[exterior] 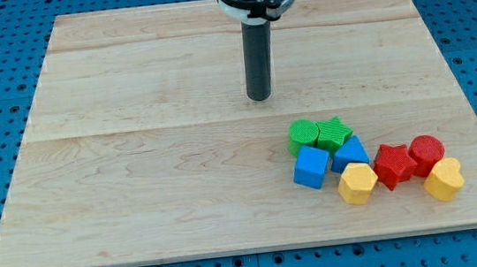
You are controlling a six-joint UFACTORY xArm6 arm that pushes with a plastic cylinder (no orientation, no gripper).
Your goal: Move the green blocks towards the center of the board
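Two green blocks sit side by side right of the board's middle: a rounded green block and a green star touching it on its right. My tip rests on the board above and to the left of them, with a clear gap to the rounded green block. The rod hangs from the arm's head at the view's top centre.
The wooden board lies on a blue perforated table. Below the green pair sit a blue cube, a blue triangular block and a yellow hexagon. Further right are a red star, a red cylinder and a yellow heart.
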